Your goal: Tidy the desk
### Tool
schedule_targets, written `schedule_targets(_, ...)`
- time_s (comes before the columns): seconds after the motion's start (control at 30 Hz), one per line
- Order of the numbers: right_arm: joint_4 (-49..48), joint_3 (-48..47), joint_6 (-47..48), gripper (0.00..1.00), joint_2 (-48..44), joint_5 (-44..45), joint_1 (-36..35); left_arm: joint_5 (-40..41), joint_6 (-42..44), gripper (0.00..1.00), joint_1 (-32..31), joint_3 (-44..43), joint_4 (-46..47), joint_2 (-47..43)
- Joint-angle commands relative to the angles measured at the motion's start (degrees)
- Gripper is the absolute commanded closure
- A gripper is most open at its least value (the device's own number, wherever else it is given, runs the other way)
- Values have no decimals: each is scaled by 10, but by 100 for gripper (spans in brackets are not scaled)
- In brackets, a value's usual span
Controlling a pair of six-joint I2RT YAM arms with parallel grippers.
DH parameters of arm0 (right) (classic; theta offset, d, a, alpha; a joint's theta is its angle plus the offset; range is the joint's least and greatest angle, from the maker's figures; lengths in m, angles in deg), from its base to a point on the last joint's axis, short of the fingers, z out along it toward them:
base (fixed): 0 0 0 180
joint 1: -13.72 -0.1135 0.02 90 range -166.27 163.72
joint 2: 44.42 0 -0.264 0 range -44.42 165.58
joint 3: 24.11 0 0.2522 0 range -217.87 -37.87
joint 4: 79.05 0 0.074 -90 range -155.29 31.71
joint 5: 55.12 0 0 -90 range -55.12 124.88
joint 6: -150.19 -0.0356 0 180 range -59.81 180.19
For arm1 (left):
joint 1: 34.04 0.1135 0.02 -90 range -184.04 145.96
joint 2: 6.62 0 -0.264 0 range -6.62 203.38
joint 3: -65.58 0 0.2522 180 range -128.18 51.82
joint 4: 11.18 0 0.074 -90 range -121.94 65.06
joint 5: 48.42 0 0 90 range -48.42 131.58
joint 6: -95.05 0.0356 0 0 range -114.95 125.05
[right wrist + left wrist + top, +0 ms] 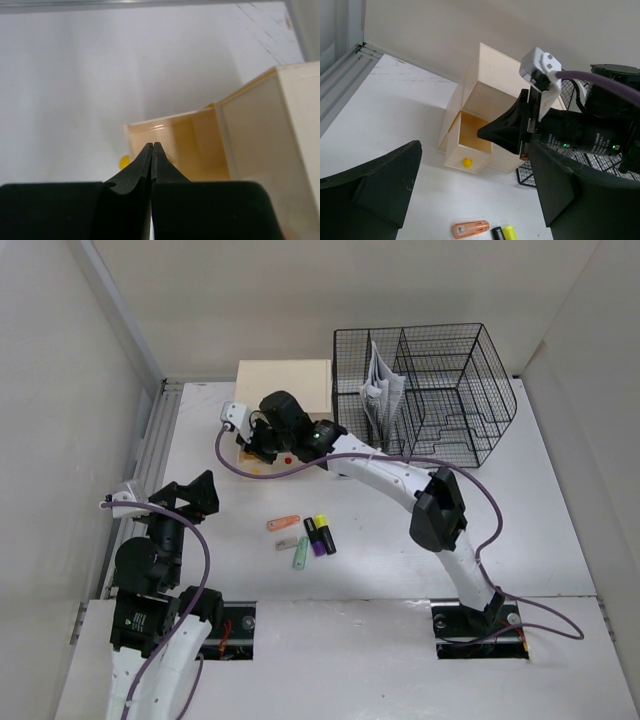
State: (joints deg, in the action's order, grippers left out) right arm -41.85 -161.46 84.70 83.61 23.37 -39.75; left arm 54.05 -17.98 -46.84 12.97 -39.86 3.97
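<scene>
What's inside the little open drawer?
The part of the drawer that shows looks bare: only its cream walls and floor. The right hand hangs over the other side, so anything lying under it is hidden.

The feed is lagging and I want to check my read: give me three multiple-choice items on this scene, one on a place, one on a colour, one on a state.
1. Where are the papers? A in the drawer; B in the rack; C on top of the box.
2. What colour is the drawer knob? A red; B black; C yellow.
3. How is the right gripper? A shut, tips touching; B wide open; C holding a highlighter.

Answers:
1 B: they stand upright in the rack's left-hand compartment in the top view.
2 C: a yellow knob shows on the front of the open drawer.
3 A: the wrist view shows its fingertips meeting with nothing between them.
</scene>
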Motion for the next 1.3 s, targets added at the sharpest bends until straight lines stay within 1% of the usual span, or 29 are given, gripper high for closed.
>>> schedule_targets(0.0,4,8,-14,100,-58,-157,21,-3,2,14,-3,-12,16,0)
schedule_targets(0.03,26,16,-2,100,-63,-251,34,-3,2,14,-3,-12,16,0)
schedule_targets(0.07,43,16,-2,100,-70,-293,40,-3,2,14,-3,-12,16,0)
schedule_targets(0.17,112,26,76,100,-70,-420,56,-3,2,14,-3,-12,16,0)
schedule_targets(0.2,162,27,97,100,-70,-428,56,-3,2,14,-3,-12,16,0)
schedule_targets(0.23,189,32,142,100,-70,-428,56,-3,2,14,-3,-12,16,0)
schedule_targets(0.3,228,48,162,100,-70,-397,56,-3,2,14,-3,-12,16,0)
schedule_targets(0.37,228,98,167,100,-76,-362,50,-3,2,14,-3,-12,16,0)
schedule_targets(0.4,228,120,175,98,-84,-331,36,-3,2,14,-3,-12,16,-6)
schedule_targets(0.43,201,149,175,97,-95,-311,29,-3,2,14,-3,-12,16,-6)
schedule_targets(0.47,181,215,175,95,-107,-293,20,-3,2,14,-3,-12,16,-6)
schedule_targets(0.53,124,271,169,86,-143,-245,-4,-3,2,14,-3,-12,16,-6)
schedule_targets(0.57,110,308,157,85,-150,-231,-10,-3,2,14,-3,-12,16,-6)
schedule_targets(0.6,101,318,157,76,-155,-222,-10,-3,2,14,-3,-12,16,-6)
schedule_targets(0.63,89,324,144,71,-155,-206,-16,-3,2,14,-3,-12,16,-6)
schedule_targets(0.67,89,324,137,71,-155,-201,-16,-3,2,14,-3,-12,16,-6)
schedule_targets(0.73,82,330,127,66,-147,-187,-16,-3,2,14,-3,-12,16,-6)
schedule_targets(0.77,70,337,127,66,-142,-180,-16,-3,2,14,-3,-12,16,-6)
schedule_targets(0.83,59,342,113,62,-137,-175,-22,-3,2,14,-3,-12,16,-6)
schedule_targets(1.0,31,347,86,58,-119,-135,-33,-3,2,14,-3,-12,16,-6)
schedule_targets(1.13,36,341,80,58,-100,-142,-38,-3,2,14,-3,-12,16,-6)
schedule_targets(1.27,36,346,80,58,-106,-150,-50,-3,2,14,-3,-12,16,-6)
